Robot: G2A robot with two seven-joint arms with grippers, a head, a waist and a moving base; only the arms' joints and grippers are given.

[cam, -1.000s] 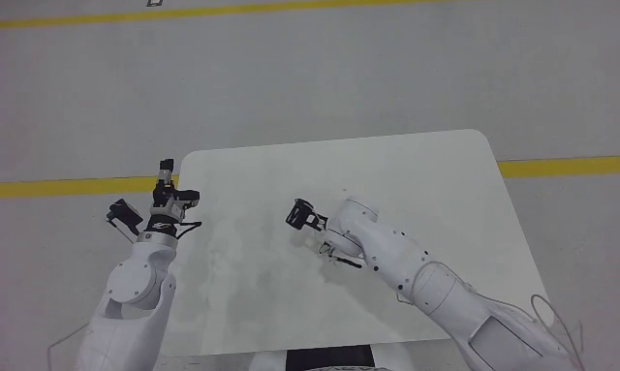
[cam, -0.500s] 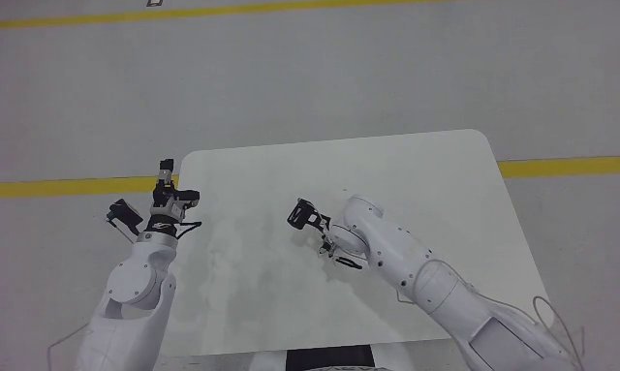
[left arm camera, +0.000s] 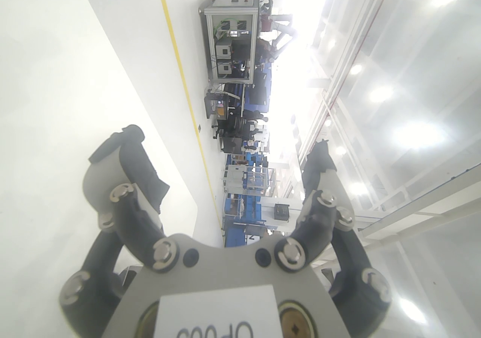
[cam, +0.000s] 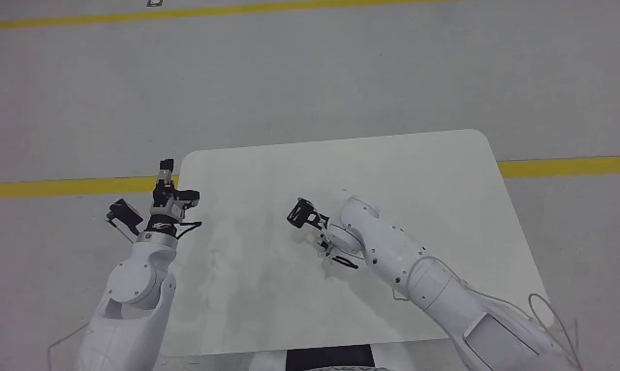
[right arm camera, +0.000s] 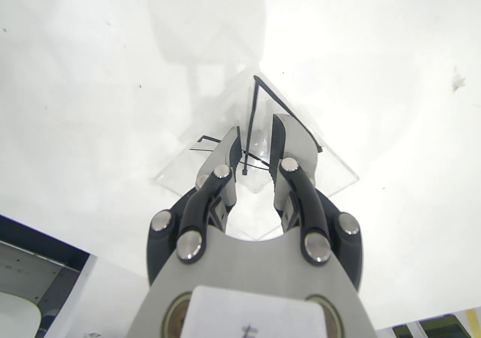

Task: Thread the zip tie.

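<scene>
**Entry: zip tie, threading not yet shown done**

- Item: black zip tie (right arm camera: 254, 102). It lies on a clear plate (right arm camera: 330, 174) near the middle of the bench (cam: 436, 177) and is bent into a sharp fold.
- My right tool (right arm camera: 257, 123): low over the plate, jaws narrow. One leg of the tie runs between them, and I see no clamp on it.
- My left tool (left arm camera: 223, 144): wide, holding nothing. It sits at the bench's edge, well apart from the tie.
- Progress, my judgement: the tie is folded and at hand. Its two ends look apart, so the tail appears not to be through the head. The grip and the threading are left.
- Views: the right wrist view shows the fold, the plate and the jaw gap. The top view does not show the tie clearly, but it places my left tool (cam: 167, 182).
</scene>
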